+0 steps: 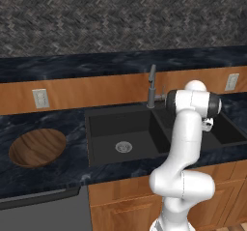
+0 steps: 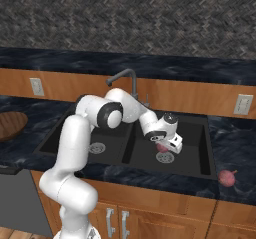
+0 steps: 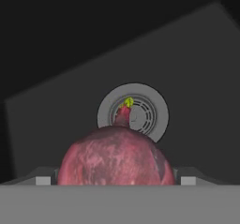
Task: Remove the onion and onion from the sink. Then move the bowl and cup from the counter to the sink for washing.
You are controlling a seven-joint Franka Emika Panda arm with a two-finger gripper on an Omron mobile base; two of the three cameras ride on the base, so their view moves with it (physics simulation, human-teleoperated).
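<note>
Here the tool (image 2: 167, 144), jaws closed on the onion, hangs low in the sink (image 2: 200, 148) at centre frame, holding it above the sink floor near the drain (image 3: 140, 113).

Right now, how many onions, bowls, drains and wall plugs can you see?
Onions: 2, one in the sink, one on the counter
Wooden bowl: 1
Sink drains: 2
Wall outlets: 2
Total: 7
</note>
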